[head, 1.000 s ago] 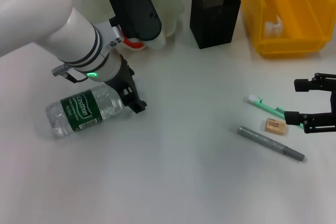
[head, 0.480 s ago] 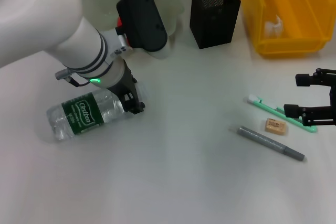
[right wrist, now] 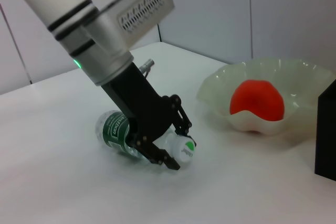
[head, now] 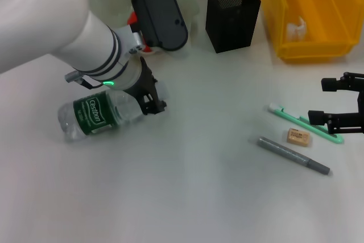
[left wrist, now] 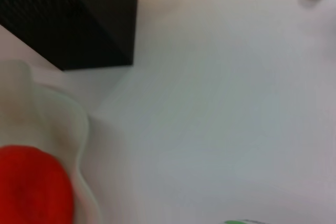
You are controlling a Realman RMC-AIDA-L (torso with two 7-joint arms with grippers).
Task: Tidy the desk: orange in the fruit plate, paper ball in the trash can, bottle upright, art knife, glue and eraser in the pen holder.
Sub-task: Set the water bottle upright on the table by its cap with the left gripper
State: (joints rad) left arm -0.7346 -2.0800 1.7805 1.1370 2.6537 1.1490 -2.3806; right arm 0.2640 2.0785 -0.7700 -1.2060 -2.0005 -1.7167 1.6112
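While the left gripper (head: 152, 102) is closing on the neck of the bottle (head: 101, 116), the bottle still lies flat on the desk, so righting has not begun. At three o'clock on the desk (head: 199, 186), the right gripper (head: 335, 103) hovers, fingers spread, over the green art knife (head: 304, 122).
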